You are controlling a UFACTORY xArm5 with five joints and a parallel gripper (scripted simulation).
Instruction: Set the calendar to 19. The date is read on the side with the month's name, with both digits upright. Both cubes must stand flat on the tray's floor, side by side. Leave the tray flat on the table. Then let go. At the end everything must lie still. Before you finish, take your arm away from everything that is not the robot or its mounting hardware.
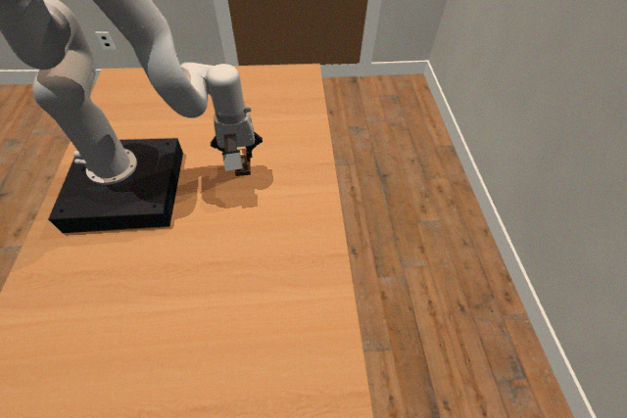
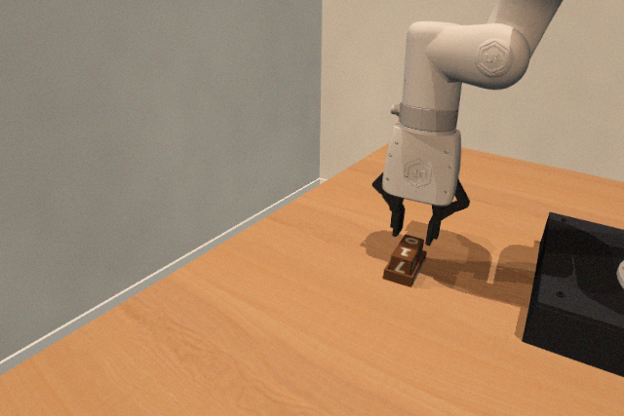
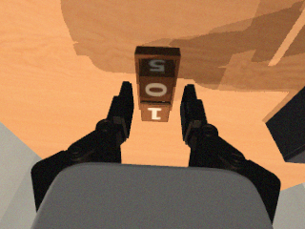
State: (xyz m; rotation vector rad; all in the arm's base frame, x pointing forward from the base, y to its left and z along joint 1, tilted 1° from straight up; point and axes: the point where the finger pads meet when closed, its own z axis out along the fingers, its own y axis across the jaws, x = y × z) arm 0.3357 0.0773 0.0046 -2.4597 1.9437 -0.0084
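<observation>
The small brown calendar (image 1: 245, 164) (image 2: 404, 260) (image 3: 155, 78) lies on the table just right of the arm's base. Its two cubes sit in a row on the tray (image 2: 399, 278). White digits show on their faces: a 0 (image 2: 411, 240) (image 3: 155, 90) on the cube farther from the exterior camera, a 1 (image 2: 405, 251) (image 3: 153, 113) beside it, and a 5 (image 3: 156, 64) in the wrist view. My gripper (image 2: 412, 236) (image 3: 157, 94) is open and points straight down. Its fingertips straddle the cube with the 0 at the height of its top, with a gap on each side.
The arm's black base plate (image 1: 116, 191) (image 2: 574, 281) stands close beside the calendar. The table's right edge (image 1: 336, 201) drops to a wooden floor. A grey wall (image 2: 151, 124) runs along the table in the exterior view.
</observation>
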